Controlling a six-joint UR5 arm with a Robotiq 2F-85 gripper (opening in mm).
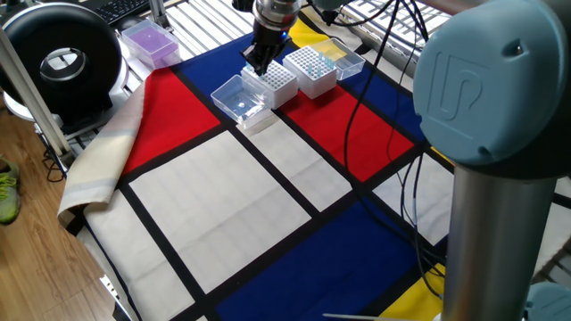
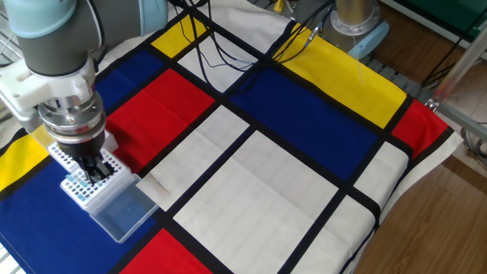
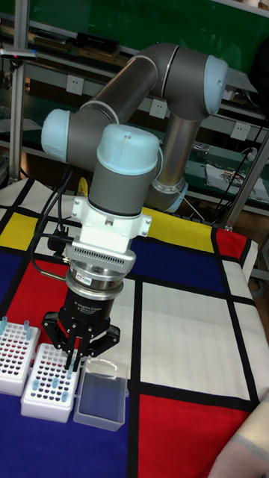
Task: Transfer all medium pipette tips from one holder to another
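Observation:
Two white holders stand side by side on the blue patch. The nearer holder [image 3: 49, 382] [image 2: 85, 190] [image 1: 273, 83] carries several pale-blue medium pipette tips [image 3: 46, 385] sunk in its holes. A few more tips [image 3: 25, 328] stick up from the other holder [image 3: 15, 358] [image 1: 310, 69]. My gripper [image 3: 72, 366] [image 2: 95, 173] [image 1: 258, 62] points straight down over the nearer holder's edge. Its fingers are pinched together just above the holes. I cannot make out whether a tip sits between them.
A clear plastic lid [image 3: 101, 399] [image 2: 122, 213] [image 1: 237, 98] lies right beside the nearer holder. A purple box [image 1: 150, 42] and a round black device [image 1: 62, 58] stand past the cloth's edge. Cables [image 2: 228, 46] trail over the far squares. My own arm's column [image 1: 500, 178] rises close by.

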